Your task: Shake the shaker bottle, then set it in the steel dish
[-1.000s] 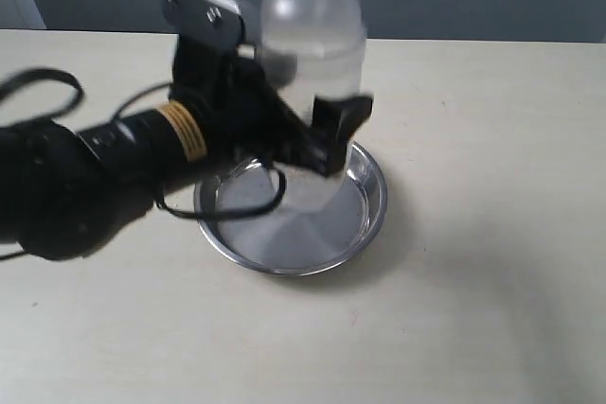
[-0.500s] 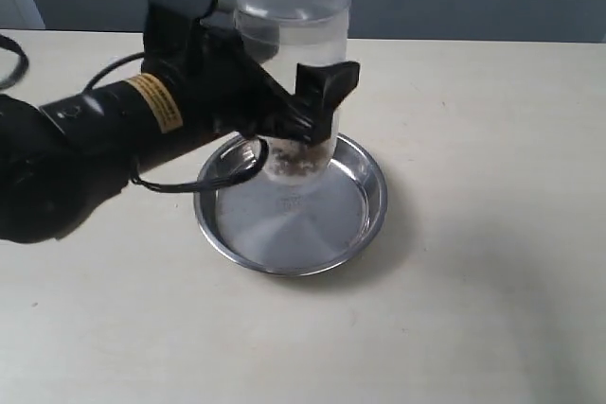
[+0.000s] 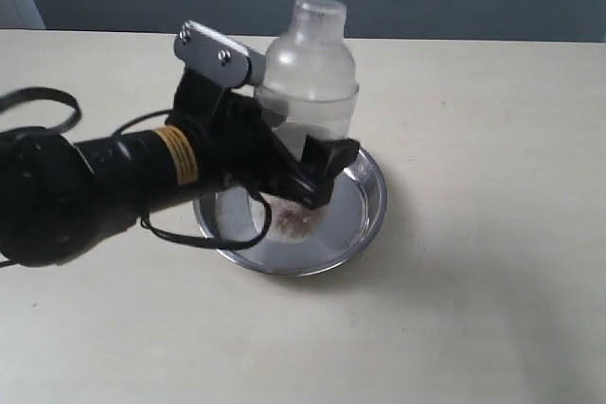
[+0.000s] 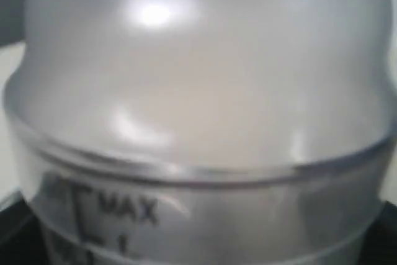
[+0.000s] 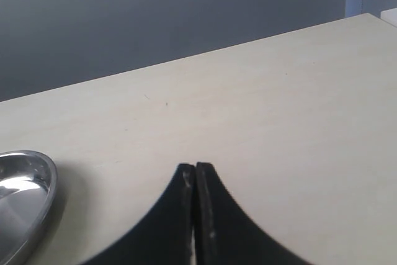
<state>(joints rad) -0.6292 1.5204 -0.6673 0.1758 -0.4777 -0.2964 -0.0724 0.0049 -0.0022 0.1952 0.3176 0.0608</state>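
Observation:
The frosted shaker bottle [image 3: 308,73] stands upright with its clear cap on top and brown grains [image 3: 297,220] at its base. My left gripper [image 3: 308,163] is shut on the bottle's lower body, reaching in from the left. The bottle's base is over the steel dish [image 3: 375,198]; whether it rests on the dish floor I cannot tell. In the left wrist view the bottle [image 4: 198,91] fills the picture, showing a "MAX" mark. My right gripper [image 5: 195,169] is shut on nothing, well above bare table beside the dish [image 5: 28,181]; the exterior view does not show it.
The dish sits mid-table on a pale wooden tabletop [image 3: 492,262]. A black cable [image 3: 43,101] loops off the left arm at the left edge. A grey wall lies behind the table's far edge.
The left gripper has brought the bottle down and slightly right from its raised, blurred position; the cap is now in view and the base is over the dish, though whether it has reached the dish floor I cannot tell.

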